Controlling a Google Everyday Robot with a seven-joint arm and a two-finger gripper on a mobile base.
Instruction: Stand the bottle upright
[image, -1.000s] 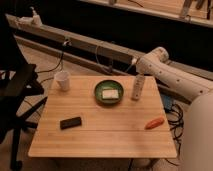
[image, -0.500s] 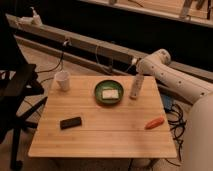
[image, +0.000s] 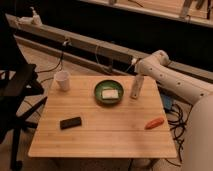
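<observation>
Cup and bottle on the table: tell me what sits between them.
In the camera view, the green bowl holding a pale block sits between the white cup and the upright bottle. The gripper is at the bottle's top.

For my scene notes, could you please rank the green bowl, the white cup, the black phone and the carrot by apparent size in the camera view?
1. Green bowl
2. White cup
3. Black phone and carrot, about alike.
The gripper is at the bottle.
</observation>
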